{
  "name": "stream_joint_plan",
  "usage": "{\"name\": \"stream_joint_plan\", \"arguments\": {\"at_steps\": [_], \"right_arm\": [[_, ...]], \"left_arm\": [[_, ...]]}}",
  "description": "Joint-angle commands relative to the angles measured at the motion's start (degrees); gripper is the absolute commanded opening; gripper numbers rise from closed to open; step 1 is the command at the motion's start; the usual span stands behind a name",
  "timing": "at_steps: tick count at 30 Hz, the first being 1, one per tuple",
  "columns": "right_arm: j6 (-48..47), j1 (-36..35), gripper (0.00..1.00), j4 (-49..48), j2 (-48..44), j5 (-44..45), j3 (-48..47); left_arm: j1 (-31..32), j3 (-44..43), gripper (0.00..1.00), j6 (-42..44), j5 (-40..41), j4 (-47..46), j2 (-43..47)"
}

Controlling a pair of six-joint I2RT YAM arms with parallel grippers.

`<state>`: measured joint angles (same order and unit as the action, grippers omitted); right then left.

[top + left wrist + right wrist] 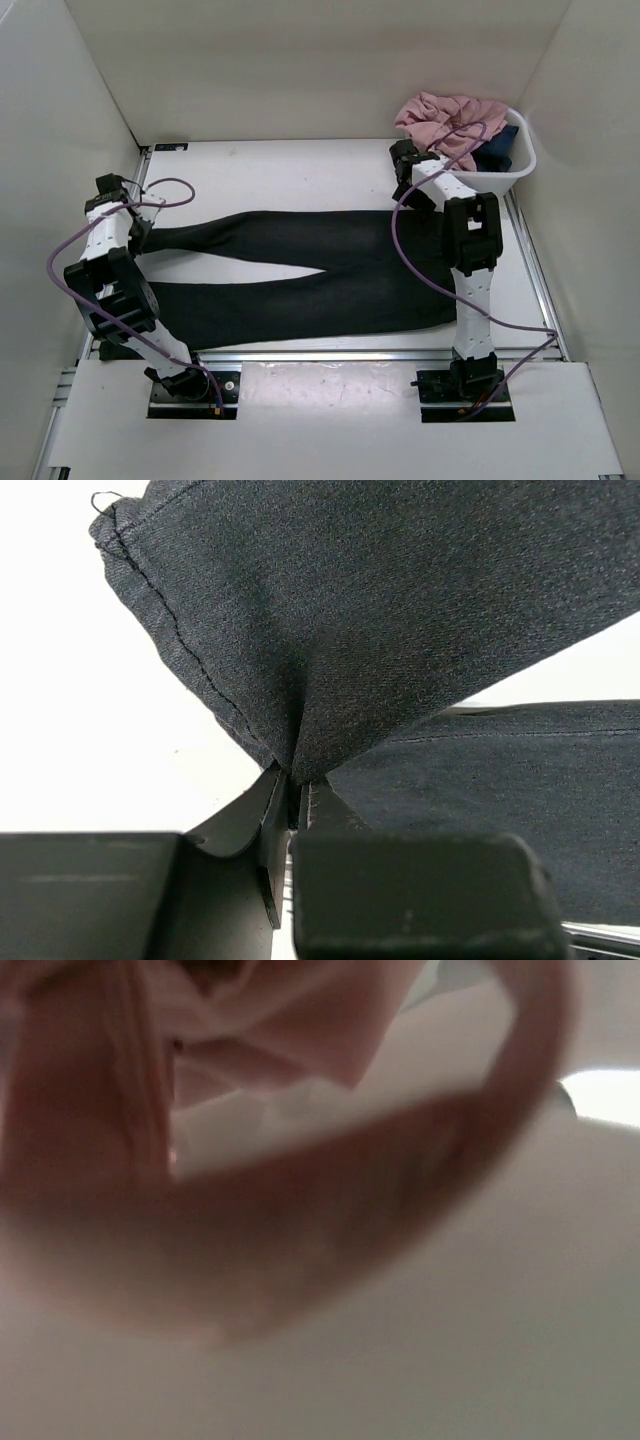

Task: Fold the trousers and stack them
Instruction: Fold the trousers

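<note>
Both legs of the trousers lie flat across the table, my left gripper pinching the far cuff at the left edge, and though I cannot tell whether my right gripper near the far-right corner is spread, I judge the first fold in hand, next calling for that cuff carried toward the near leg.

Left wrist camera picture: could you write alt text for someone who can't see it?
The left gripper, shut, pinches a fold of the black soft-fabric trousers beside a stitched hem, and the cloth fans out from the pinch. More of the dark fabric lies flat on the white table to the right.
</note>
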<state>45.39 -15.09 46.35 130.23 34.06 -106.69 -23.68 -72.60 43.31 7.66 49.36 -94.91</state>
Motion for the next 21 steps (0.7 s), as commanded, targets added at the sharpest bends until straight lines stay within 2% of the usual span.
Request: {"name": "stream_joint_plan", "arguments": {"at_steps": [1, 2, 5, 7, 10, 11, 12, 17, 21], "right_arm": [[-1.35, 1.38, 0.77, 3.42, 1.88, -3.64, 3.14], [-1.35, 1.99, 0.63, 2.01, 0.65, -5.31, 5.42], [-1.35, 2.0, 0.39, -0.64, -2.96, -10.32, 12.64], [-1.35, 2.52, 0.34, -0.64, -3.67, -12.96, 15.18], [-1.35, 3.05, 0.17, -1.79, -5.78, -15.78, 17.57], [-1.35, 3.05, 0.06, -2.4, -7.0, -15.78, 19.14], [-1.35, 3.05, 0.0, -2.4, -7.71, -15.78, 20.03], [-2.75, 3.05, 0.0, -4.15, -11.84, -12.27, 21.36], [-7.23, 3.05, 0.02, -2.5, -10.71, -10.07, 13.38]], "left_arm": [[-1.1, 0.44, 0.14, -0.95, -1.07, 0.38, 3.42], [-1.63, 0.44, 0.14, -0.95, -1.07, 0.38, 3.42], [-3.56, -2.63, 0.14, -0.95, -1.07, 0.38, 3.42], [-4.17, -4.82, 0.14, -0.95, -1.07, 0.38, 2.89], [-4.18, -5.62, 0.14, -0.95, -1.6, 0.38, 2.89], [-4.18, -5.62, 0.14, -0.34, -1.6, 0.9, 2.89], [-4.18, -5.62, 0.14, -0.33, -0.9, 0.91, 3.5], [-4.71, -4.49, 0.14, 0.2, -1.5, 0.91, 5.08], [-4.71, -5.71, 0.14, 0.2, -2.74, 1.43, 5.09]]}}
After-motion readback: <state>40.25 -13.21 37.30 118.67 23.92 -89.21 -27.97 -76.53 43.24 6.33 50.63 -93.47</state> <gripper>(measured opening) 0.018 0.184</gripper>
